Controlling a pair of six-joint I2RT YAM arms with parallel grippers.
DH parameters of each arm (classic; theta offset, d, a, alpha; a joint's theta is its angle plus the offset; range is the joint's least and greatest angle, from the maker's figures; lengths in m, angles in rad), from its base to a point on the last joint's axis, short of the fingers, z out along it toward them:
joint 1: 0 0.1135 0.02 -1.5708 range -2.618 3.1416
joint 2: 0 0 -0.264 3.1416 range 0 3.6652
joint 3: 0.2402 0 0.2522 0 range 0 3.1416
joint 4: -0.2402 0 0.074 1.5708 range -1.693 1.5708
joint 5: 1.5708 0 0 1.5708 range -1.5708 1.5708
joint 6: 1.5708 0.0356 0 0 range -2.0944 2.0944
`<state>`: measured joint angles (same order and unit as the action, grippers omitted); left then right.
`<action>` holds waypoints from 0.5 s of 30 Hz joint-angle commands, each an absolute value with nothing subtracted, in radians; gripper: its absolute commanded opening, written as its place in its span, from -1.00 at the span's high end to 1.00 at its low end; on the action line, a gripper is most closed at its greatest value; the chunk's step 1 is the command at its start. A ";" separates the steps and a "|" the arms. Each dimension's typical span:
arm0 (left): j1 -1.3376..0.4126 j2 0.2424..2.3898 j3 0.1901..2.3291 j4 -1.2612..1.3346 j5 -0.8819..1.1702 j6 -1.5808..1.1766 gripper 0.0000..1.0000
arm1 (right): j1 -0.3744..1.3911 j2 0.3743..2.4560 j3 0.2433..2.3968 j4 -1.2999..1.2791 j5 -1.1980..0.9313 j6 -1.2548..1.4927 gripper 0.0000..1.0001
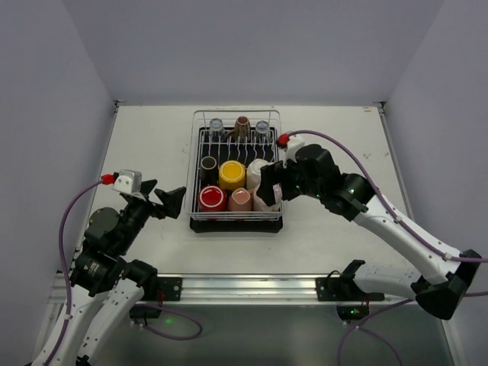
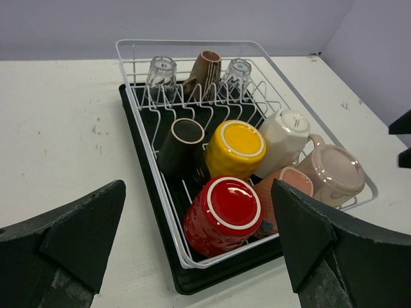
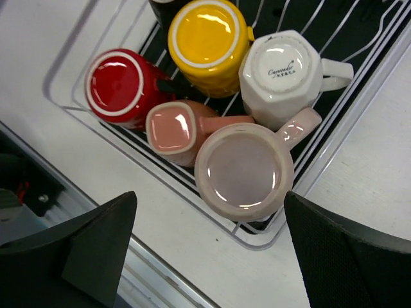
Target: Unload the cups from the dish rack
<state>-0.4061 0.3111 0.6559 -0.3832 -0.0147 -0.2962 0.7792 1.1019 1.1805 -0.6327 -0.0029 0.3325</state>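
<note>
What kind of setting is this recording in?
Probably a lab test cell, not a kitchen: plain pale walls enclose a white tabletop, and two robot arms mount on a silver metal rail.

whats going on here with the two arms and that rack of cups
A two-armed robot is set to unload the dish rack, but every cup in view sits inside it. The right pincer hovers open over the pale pink mug at the rack's near right corner. The left pincer hangs open just left of the rack, holding nothing.
</note>
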 commanded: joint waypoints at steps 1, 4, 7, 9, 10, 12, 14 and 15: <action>-0.405 0.318 0.652 -0.362 -0.026 -0.305 -1.00 | 0.805 1.186 1.232 -0.722 0.104 0.238 -0.98; -0.406 0.318 0.650 -0.362 -0.025 -0.305 -1.00 | 0.805 1.235 1.247 -0.721 0.129 0.207 -0.98; -0.405 0.322 0.649 -0.360 -0.021 -0.307 -1.00 | 0.808 1.290 1.276 -0.745 0.132 0.178 -0.98; -0.405 0.325 0.650 -0.360 -0.021 -0.305 -1.00 | 0.808 1.316 1.287 -0.755 0.141 0.167 -0.98; -0.405 0.325 0.650 -0.362 -0.020 -0.305 -1.00 | 0.808 1.337 1.292 -0.761 0.149 0.157 -0.98; -0.405 0.325 0.650 -0.362 -0.021 -0.307 -1.00 | 0.810 1.351 1.292 -0.761 0.146 0.149 -0.98; -0.405 0.327 0.649 -0.360 -0.020 -0.307 -1.00 | 0.811 1.365 1.284 -0.750 0.111 0.130 -0.98; -0.405 0.327 0.649 -0.360 -0.020 -0.307 -1.00 | 0.811 1.368 1.284 -0.750 0.109 0.130 -0.98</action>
<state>-0.4061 0.3168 0.6559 -0.3836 -0.0154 -0.2962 0.8051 1.3598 1.2510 -0.7372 0.1154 0.1810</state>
